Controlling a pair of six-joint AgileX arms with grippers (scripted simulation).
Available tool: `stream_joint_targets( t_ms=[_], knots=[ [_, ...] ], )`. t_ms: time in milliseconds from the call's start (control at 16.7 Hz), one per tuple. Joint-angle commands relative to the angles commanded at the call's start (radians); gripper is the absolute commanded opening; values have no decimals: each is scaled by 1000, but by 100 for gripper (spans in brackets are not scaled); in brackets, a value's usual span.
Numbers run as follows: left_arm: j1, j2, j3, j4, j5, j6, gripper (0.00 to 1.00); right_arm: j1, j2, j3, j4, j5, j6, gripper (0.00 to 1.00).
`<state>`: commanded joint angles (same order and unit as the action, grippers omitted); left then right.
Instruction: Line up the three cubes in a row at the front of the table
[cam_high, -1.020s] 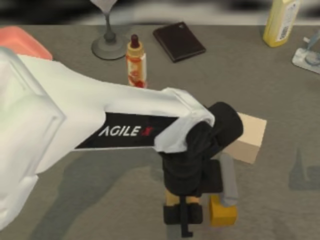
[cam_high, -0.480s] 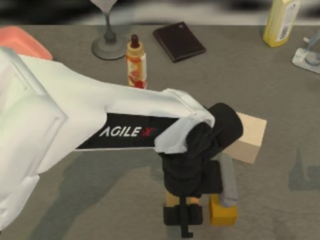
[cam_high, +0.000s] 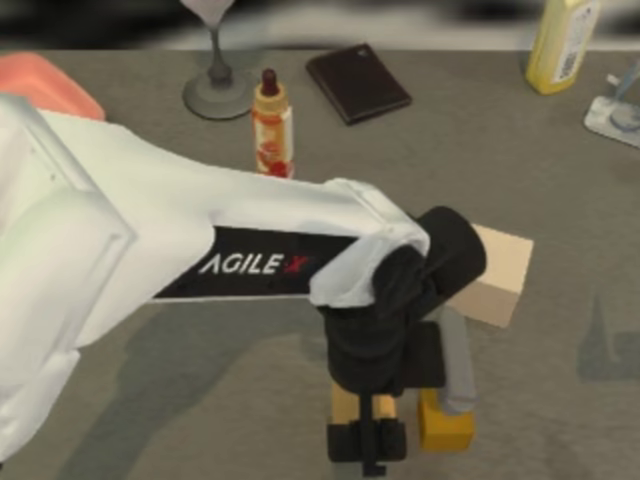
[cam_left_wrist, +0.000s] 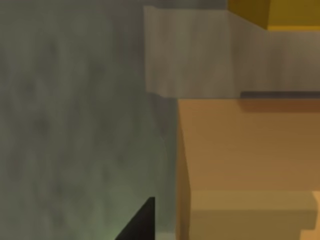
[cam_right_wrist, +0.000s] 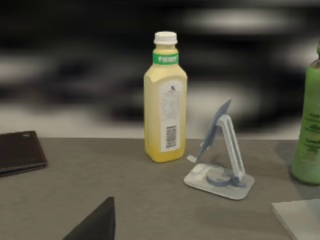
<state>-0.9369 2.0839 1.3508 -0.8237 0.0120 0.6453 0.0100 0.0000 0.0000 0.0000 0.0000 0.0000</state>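
**Orange cube going down at the front edge**

The left gripper (cam_high: 366, 438) sits low at the front of the worktop (cam_high: 560, 180), jaws around the orange cube (cam_high: 345, 405); can't tell if they're clenched or released. The mustard cube (cam_high: 442, 425) is just beside it, and the cream cube (cam_high: 497, 272) sits farther back. Looks like the placing step. Next up is probably letting go, then fetching the cream one. The right arm isn't visible from above.
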Motion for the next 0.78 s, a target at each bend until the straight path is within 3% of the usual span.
stream_joint_targets(
  t_ms=[600,780],
  knots=[
    [0,-2,3,-4,0,1,100,0,0,0,0,0,0,100],
    [2,-27,50,-76,0,4,100,0,0,0,0,0,0,100]
  ],
)
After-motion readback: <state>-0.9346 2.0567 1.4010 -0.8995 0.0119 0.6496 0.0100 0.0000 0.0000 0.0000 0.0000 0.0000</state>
